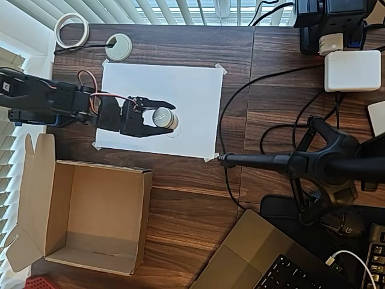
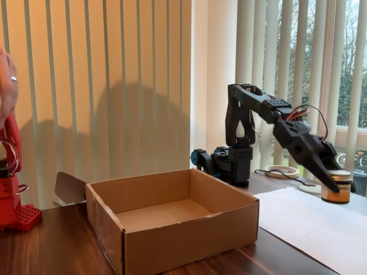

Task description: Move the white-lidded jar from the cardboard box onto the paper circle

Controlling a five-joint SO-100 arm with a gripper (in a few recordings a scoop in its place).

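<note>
The white-lidded jar (image 1: 163,117) (image 2: 336,187) sits between my gripper's fingers over the white paper sheet (image 1: 192,96), well above its surface. My gripper (image 1: 168,118) (image 2: 333,183) is shut on the jar, and the black arm reaches in from the left in the overhead view. A faint pencil arc of the paper circle (image 1: 175,133) shows just below and right of the jar; the rest is covered. The cardboard box (image 1: 36,180) (image 2: 189,235) stands open with nothing inside, at the lower left of the overhead view.
A white tape ring (image 1: 72,30) and a white disc (image 1: 118,47) lie at the table's back left. A black camera stand (image 1: 325,162), cables, a white charger (image 1: 352,70) and a laptop (image 1: 252,259) crowd the right side.
</note>
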